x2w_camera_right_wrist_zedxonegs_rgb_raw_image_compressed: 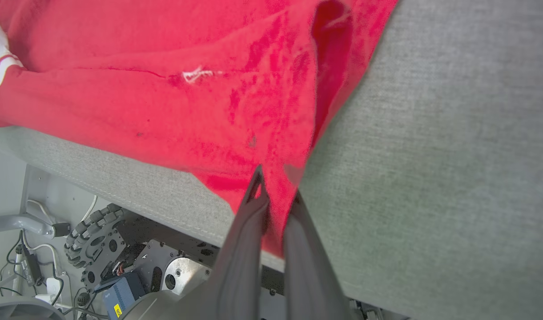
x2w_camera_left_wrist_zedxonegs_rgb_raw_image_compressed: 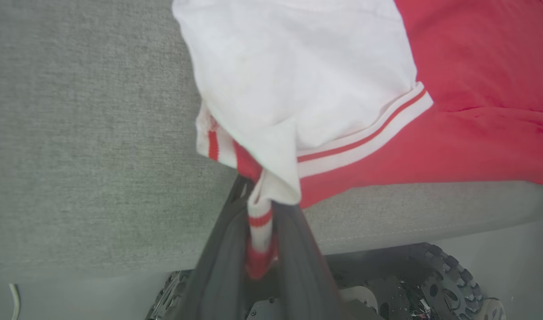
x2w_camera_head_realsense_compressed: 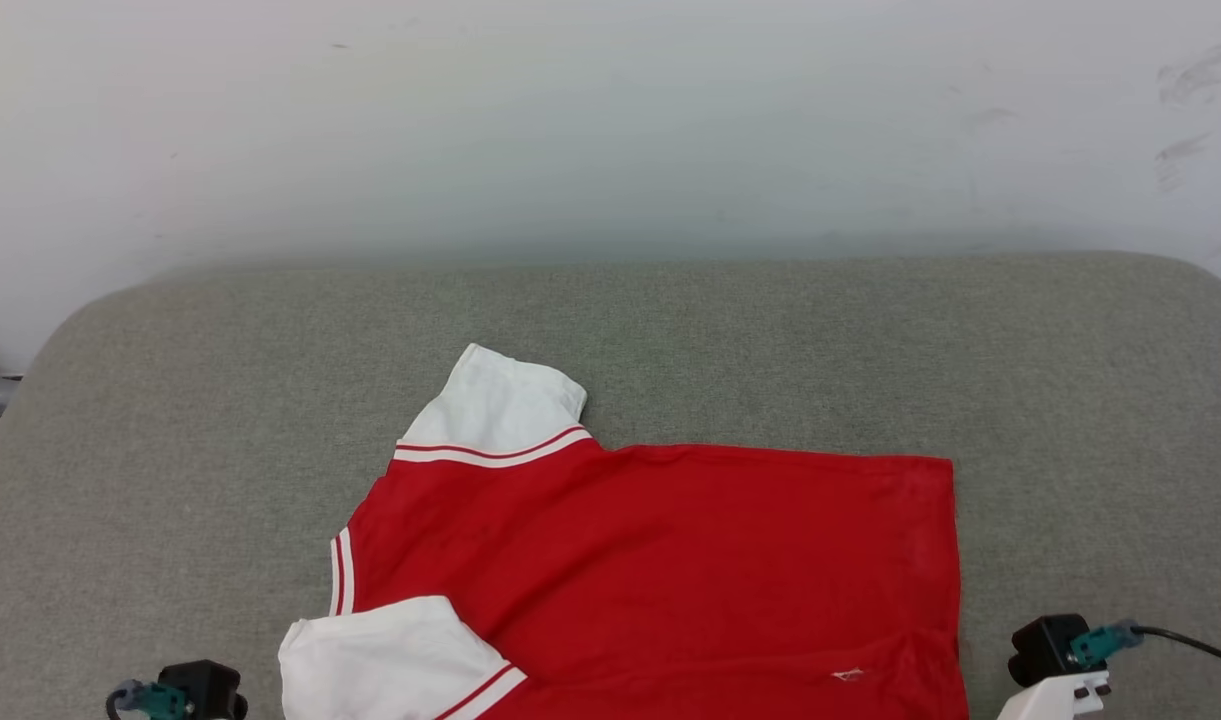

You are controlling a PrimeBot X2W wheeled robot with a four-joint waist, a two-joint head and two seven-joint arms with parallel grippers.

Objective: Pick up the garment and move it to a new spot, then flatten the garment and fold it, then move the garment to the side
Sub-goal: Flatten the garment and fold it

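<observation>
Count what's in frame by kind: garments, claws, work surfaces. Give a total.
Garments: 1, the red jersey with white sleeves
Claws: 2, left claw and right claw, each closed on the jersey's cloth
Work surfaces: 1, the grey padded top
Total: 4
</observation>
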